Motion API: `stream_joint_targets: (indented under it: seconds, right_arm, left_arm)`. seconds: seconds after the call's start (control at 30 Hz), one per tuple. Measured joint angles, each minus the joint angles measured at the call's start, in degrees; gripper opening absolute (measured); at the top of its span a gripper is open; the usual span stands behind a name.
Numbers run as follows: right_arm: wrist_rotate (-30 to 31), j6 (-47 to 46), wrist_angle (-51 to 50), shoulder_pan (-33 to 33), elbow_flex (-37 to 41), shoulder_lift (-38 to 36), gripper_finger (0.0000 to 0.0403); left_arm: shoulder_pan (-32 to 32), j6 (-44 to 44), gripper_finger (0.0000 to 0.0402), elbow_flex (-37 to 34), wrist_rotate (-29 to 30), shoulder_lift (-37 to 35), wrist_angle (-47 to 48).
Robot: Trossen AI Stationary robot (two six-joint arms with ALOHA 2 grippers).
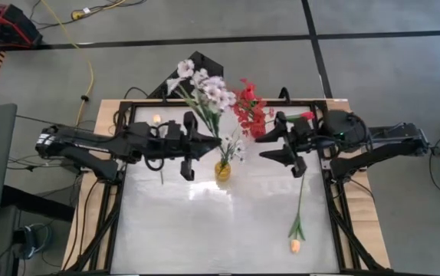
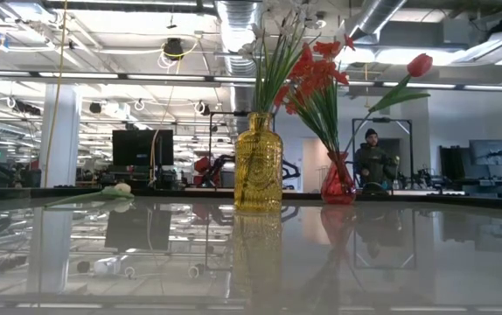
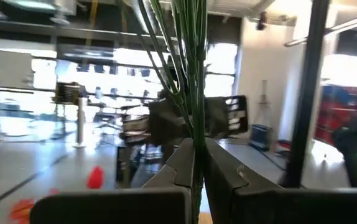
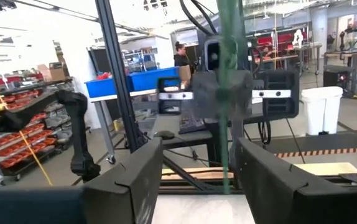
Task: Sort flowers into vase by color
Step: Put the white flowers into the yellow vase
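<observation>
Your claws at the two vases

Your left claw (image 3: 197, 163) pinches a white flower (image 1: 205, 86) stem above the yellow vase (image 2: 258, 163); your right claw (image 4: 198, 180) stands open around a red tulip (image 2: 420, 64) stem.

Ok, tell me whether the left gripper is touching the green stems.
Touching. In the left wrist view the left gripper is shut on the green stems.

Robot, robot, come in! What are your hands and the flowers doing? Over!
Left gripper shut on white flower stem at yellow vase. Right gripper open around a green stem. Peach tulip on table. Nothing blocking.
</observation>
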State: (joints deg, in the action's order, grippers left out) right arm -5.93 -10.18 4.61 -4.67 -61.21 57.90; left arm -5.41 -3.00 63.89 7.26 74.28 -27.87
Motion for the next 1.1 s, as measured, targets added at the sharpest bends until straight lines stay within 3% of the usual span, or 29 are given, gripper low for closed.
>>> stream_joint_targets:
  seconds: [0.1, 0.33, 0.57, 1.1]
  right_arm:
    - [0.0, 0.0, -2.0, -0.3, 0.0, -1.6, 0.0227]
    - [0.0, -1.8, -4.8, -1.0, 0.0, -2.0, 0.0224]
    - [0.0, -1.8, -6.0, -0.8, 0.0, -1.2, 0.0224]
    - [0.0, -2.8, -6.1, 2.4, 0.0, -1.2, 0.0223]
  left_arm:
    - [0.0, 0.2, 0.0001, -5.4, 2.3, -3.0, -1.2]
    - [0.0, -3.3, 0.0, -21.6, 3.0, -7.5, -17.9]
    - [-0.1, -4.4, 0.0, -32.7, 8.4, -5.3, -28.1]
    - [-0.7, 5.0, 0.0, -34.7, 5.4, 15.3, -47.8]
